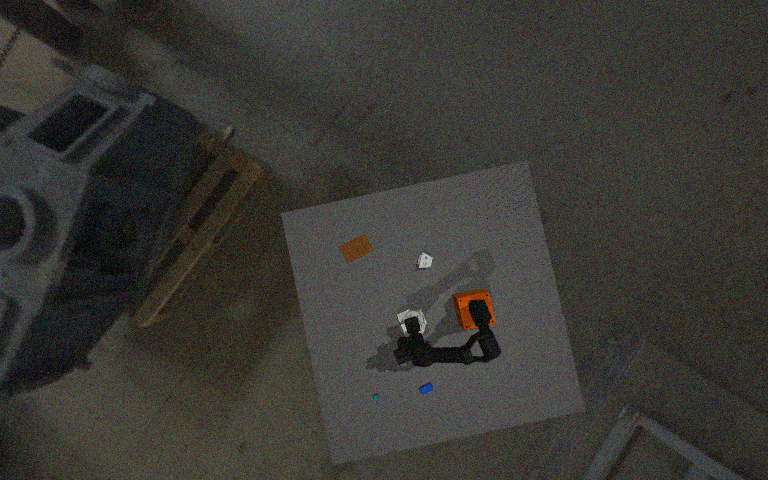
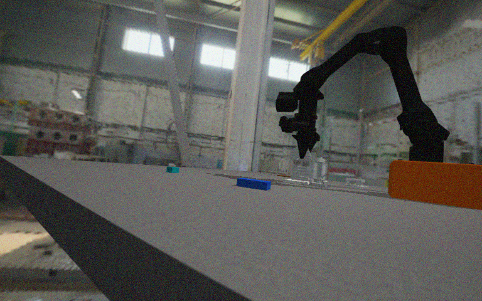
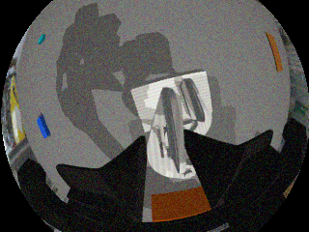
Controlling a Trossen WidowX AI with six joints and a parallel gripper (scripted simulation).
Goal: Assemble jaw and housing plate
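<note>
A white base (image 1: 403, 316) (image 3: 205, 79) lies flat on the table. One pale jaw (image 2: 321, 167) (image 3: 194, 101) stands upright over it. My gripper (image 2: 306, 155) (image 3: 164, 137) is shut on the other jaw (image 2: 301, 169) (image 3: 173, 121), which stands upright over the base, beside the first one. In the wrist view this jaw rises between my fingertips. Whether it sits on its pin, and whether the teeth mesh, I cannot tell. A small white plate (image 1: 424, 260) with dark holes, probably the housing plate, lies apart from the base.
An orange block (image 1: 461, 305) (image 2: 433, 182) (image 3: 176, 207) stands by the arm's base. A flat orange rectangle (image 1: 355, 248) (image 3: 274, 52) lies on the far side. A blue block (image 1: 426, 388) (image 2: 253, 184) (image 3: 43, 126) and a teal block (image 1: 376, 397) (image 2: 172, 169) (image 3: 42, 39) lie on the other side.
</note>
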